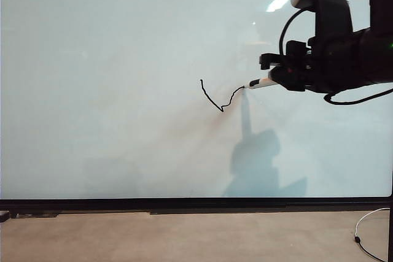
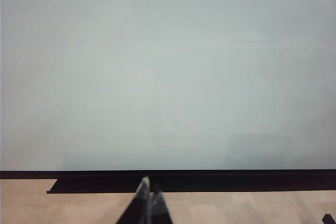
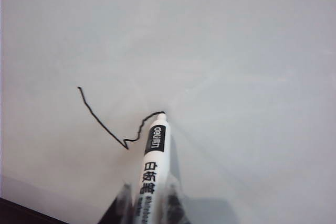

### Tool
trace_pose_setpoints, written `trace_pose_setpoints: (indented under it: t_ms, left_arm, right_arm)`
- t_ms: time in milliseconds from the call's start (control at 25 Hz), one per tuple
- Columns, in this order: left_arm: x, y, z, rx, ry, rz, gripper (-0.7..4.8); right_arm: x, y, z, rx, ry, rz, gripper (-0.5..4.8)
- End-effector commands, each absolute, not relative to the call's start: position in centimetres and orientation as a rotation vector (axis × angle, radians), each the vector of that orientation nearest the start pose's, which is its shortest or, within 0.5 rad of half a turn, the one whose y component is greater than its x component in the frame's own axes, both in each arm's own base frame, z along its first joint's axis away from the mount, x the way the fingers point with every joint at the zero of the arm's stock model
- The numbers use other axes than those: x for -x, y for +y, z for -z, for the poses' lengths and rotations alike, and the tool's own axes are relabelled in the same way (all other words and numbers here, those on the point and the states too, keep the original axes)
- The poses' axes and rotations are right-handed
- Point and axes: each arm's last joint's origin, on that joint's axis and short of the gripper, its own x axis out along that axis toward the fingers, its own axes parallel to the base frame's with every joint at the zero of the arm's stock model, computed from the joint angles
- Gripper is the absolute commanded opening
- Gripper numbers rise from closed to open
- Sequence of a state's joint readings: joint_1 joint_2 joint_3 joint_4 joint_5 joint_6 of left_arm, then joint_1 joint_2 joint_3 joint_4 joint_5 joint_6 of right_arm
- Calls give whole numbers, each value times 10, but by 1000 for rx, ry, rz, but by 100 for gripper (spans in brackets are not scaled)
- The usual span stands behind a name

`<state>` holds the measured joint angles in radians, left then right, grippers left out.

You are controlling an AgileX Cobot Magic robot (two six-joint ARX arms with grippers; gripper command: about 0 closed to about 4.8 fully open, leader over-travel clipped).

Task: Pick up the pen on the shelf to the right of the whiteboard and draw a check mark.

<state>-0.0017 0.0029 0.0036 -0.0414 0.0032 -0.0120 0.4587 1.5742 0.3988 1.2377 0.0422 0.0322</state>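
Note:
The whiteboard fills most of the exterior view. On it is a thin black check mark, one short stroke joined to a wavy rising one. My right gripper reaches in from the right and is shut on the white pen, whose tip touches the end of the line. In the right wrist view the pen runs out between the fingers to the check mark. My left gripper hangs shut and empty near the board's lower frame.
A black frame and ledge run along the board's lower edge above a brown floor strip. A white cable lies on the floor at the right. The right arm's shadow falls on the board below the pen.

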Motion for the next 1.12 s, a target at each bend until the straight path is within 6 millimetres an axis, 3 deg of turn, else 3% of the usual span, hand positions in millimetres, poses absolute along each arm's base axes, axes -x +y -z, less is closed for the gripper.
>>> trace_pose_setpoints:
  t_ms: [40, 1118]
  left_arm:
    - [-97, 0, -163, 8, 25, 5, -4]
    - [-97, 0, -163, 8, 25, 5, -4]
  right_arm:
    - [-239, 113, -175, -47, -83, -399, -9]
    - [-239, 98, -188, -19, -111, -352, -9]
